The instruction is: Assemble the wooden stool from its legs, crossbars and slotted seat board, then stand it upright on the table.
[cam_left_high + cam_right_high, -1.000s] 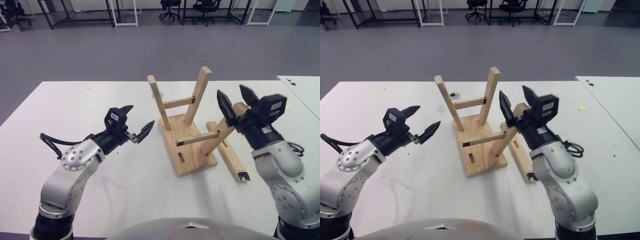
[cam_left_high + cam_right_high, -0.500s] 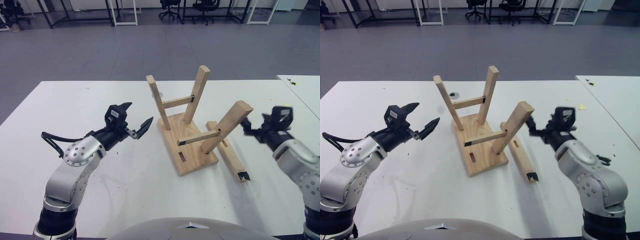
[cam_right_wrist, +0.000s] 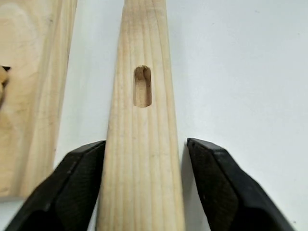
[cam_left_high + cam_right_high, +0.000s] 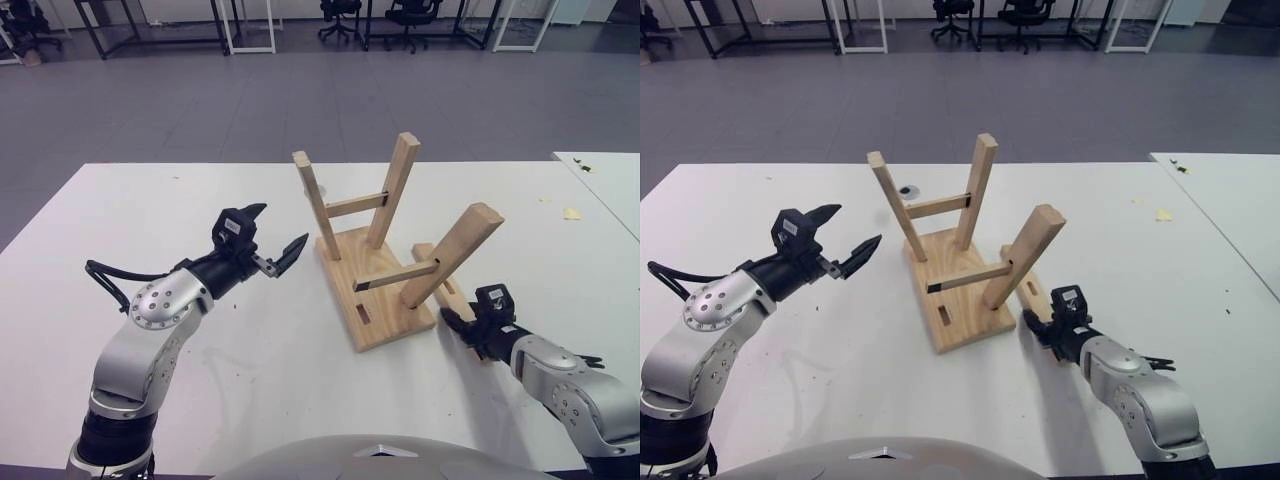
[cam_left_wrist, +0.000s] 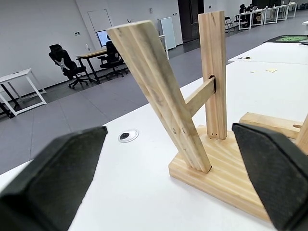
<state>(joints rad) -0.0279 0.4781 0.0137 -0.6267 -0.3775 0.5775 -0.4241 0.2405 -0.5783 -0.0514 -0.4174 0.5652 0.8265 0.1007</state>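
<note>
Right gripper [image 4: 1033, 326] low on the white table [image 4: 300, 370], fingers spread and set astride the loose leg [image 3: 144, 125]; one finger [image 3: 72, 192] looks to touch the wood, the other [image 3: 216, 192] shows a thin gap, so the leg is not clamped. Leg lies flat between the fingers and runs on ahead of the fingertips: pale square timber, straight grain, one oblong slot [image 3: 142, 86] cut in its upper face. Just beside this gripper, on its inner side, the seat board [image 4: 385, 320] lies flat on the table with the stool upside down. Two legs [image 4: 392, 190] stand up from the board's far end, joined by a crossbar [image 4: 357, 206]. Third leg [image 4: 450, 255], nearest the right gripper and above it, is tilted, its own crossbar [image 4: 395, 275] jutting out with a dark free end. Empty slot [image 4: 362, 315] visible in the board's near part. Left gripper [image 4: 285, 228] hangs above the table with fingers wide apart, nothing between them; the stool sits ahead of its fingertips, apart from them.
</note>
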